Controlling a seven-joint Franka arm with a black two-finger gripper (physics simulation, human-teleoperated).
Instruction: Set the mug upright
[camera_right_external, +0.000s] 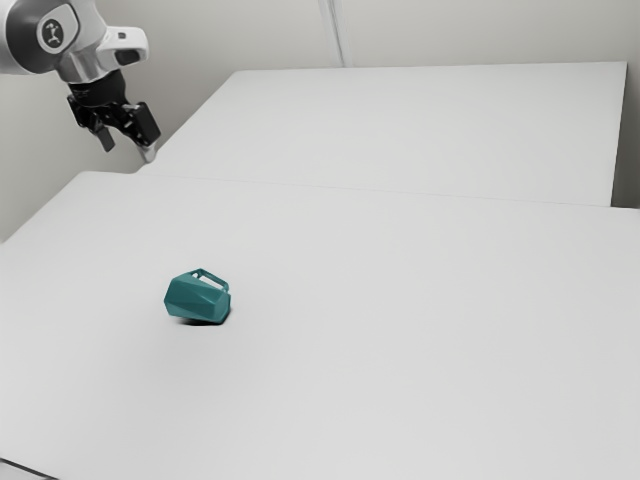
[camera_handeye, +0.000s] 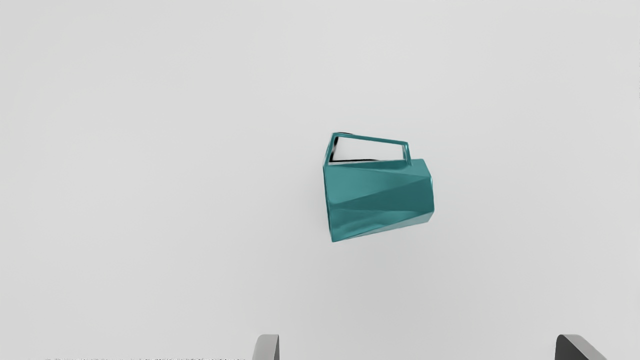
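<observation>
Faceted teal mug (camera_right_external: 197, 299) on its side
Angular handle (camera_handeye: 371, 138), smooth white tabletop (camera_right_external: 400, 350); the black gripper (camera_right_external: 128, 150) hangs wide open.

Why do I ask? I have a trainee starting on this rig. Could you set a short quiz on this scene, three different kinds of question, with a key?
1. Multiple choice: how does the mug rest on the table?
A) Upright on its base
B) On its side
C) Upside down on its rim

2. True or false: the fingers stand apart, without touching the mug.

3. Fill in the blank: in the exterior view, the arm comes in from the upper ____.

Key: 1. B; 2. true; 3. left
</observation>
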